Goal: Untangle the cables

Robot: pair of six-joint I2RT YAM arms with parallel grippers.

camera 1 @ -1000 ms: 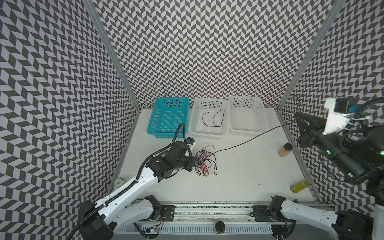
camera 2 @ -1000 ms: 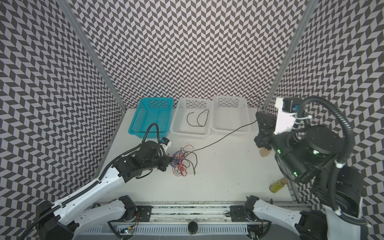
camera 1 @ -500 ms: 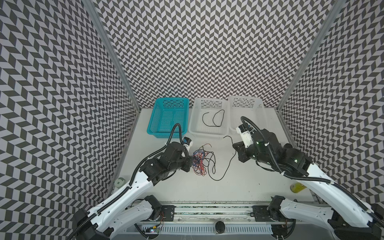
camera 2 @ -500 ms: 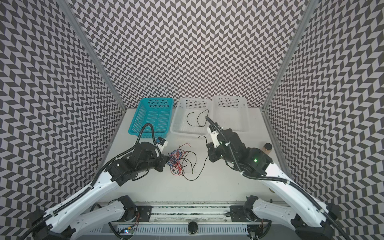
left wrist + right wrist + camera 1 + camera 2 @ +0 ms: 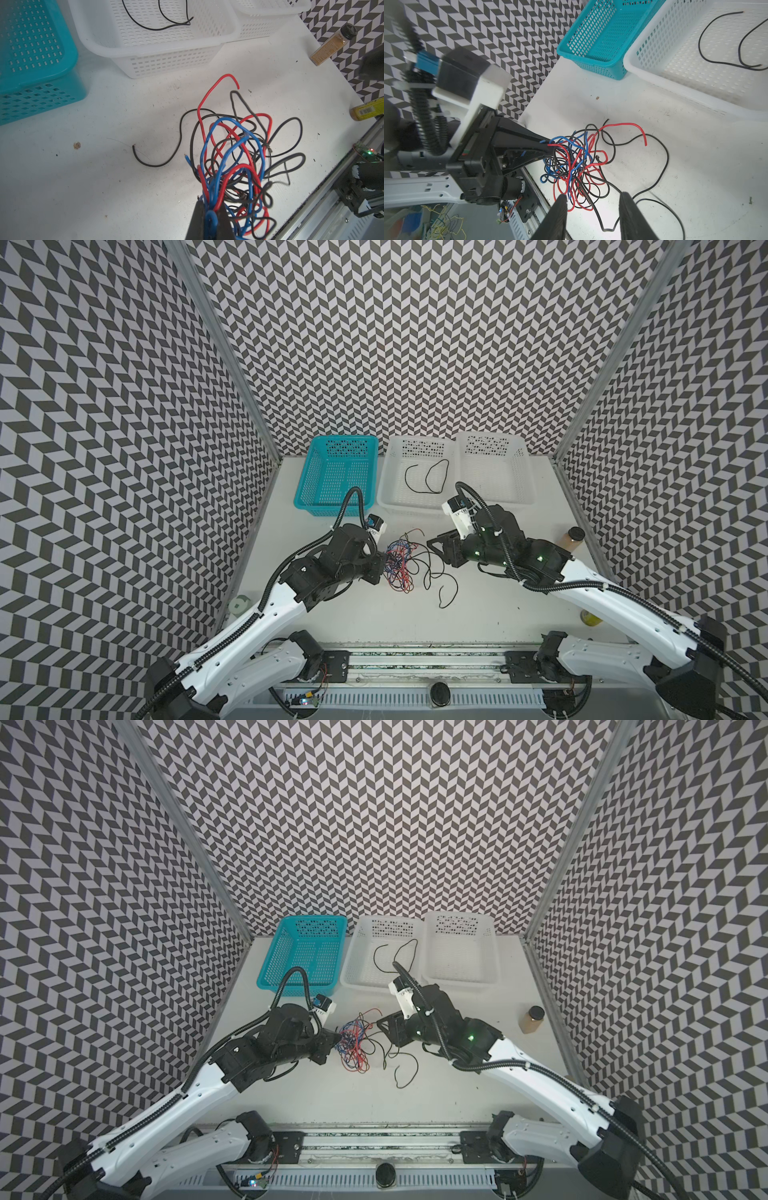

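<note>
The right arm has come down from high beside the right wall to above the table, and the black cable it held taut now lies slack. The right claw [image 5: 592,207] hangs well above the white tabletop [image 5: 498,614] with its fingers parted and nothing gripped. Just ahead of its fingertips sits the tangle of thin black, red and blue cables [image 5: 400,568].

The left claw [image 5: 211,216] is clamped on that tangle from the opposite side. Both wrist views show the blue and red strands pinched between the left claw's closed fingers; in both top views the claw body hides the pinch. Only the right wrist view shows the gap between the right fingers, with a black strand on the table beneath it.

In both top views the tangle is longer from front to back than across, lying crosswise to both claws. The loose black cable [image 5: 667,158] trails out of it in slack loops beside the right claw. Beyond both claws, a separate curled black cable [image 5: 406,480] lies in the perforated white plastic basket [image 5: 155,49].
</note>
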